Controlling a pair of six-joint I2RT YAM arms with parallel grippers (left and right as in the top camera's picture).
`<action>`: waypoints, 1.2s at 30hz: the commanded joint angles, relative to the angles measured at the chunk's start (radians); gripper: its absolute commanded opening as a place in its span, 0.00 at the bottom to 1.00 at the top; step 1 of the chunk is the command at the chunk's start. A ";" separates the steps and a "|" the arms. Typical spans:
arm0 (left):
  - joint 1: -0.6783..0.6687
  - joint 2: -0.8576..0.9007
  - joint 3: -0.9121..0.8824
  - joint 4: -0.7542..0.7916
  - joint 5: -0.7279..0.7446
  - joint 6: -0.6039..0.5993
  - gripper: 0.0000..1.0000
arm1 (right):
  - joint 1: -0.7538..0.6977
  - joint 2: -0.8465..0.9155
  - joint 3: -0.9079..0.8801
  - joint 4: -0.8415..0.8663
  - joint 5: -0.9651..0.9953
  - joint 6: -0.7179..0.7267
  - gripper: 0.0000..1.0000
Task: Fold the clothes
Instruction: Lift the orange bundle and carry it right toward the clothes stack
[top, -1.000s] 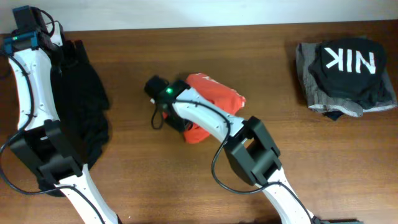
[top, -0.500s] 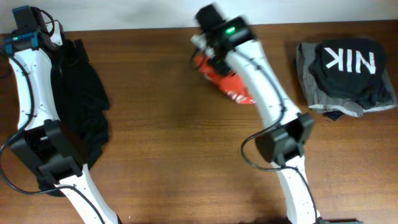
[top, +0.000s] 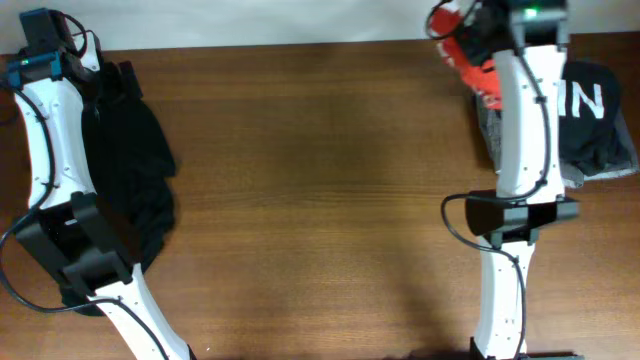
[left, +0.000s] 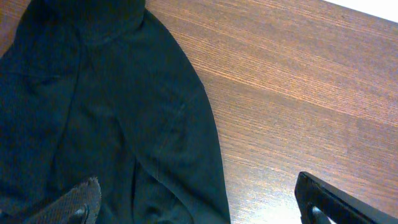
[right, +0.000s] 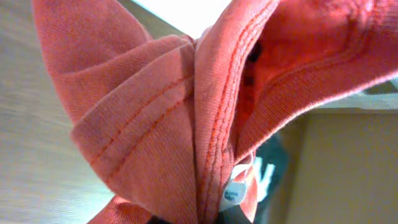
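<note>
The orange-red T-shirt (top: 482, 75) hangs bunched from my right gripper (top: 478, 30), lifted at the table's far right, over the left edge of the grey and black pile. In the right wrist view the T-shirt (right: 186, 112) fills the middle of the frame and the fingertips just show at the bottom edge; its small white neck label (right: 231, 193) shows near the bottom. My left gripper (top: 45, 45) is at the far left corner. In the left wrist view it (left: 199, 208) is open and empty above a black garment (left: 93, 112).
The black shirt with white "NIK" letters (top: 595, 110) lies on a grey folded garment (top: 492, 135) at the back right. A black garment (top: 130, 170) is spread along the left side under the left arm. Bare wooden tabletop (top: 320, 190) lies between them.
My right arm has swung from the middle of the table to the far right corner, lifting the orange-red T-shirt with it. The left arm has not moved.
</note>
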 joint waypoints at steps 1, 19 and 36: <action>0.000 -0.019 -0.010 0.006 0.012 -0.003 0.99 | -0.056 -0.042 0.032 0.035 -0.028 -0.196 0.04; 0.000 -0.019 -0.010 0.001 0.063 -0.012 0.99 | -0.470 -0.035 0.001 0.211 -0.819 -1.129 0.04; -0.040 -0.019 -0.010 0.006 0.098 -0.011 0.99 | -0.605 -0.034 -0.349 0.316 -0.920 -1.225 0.04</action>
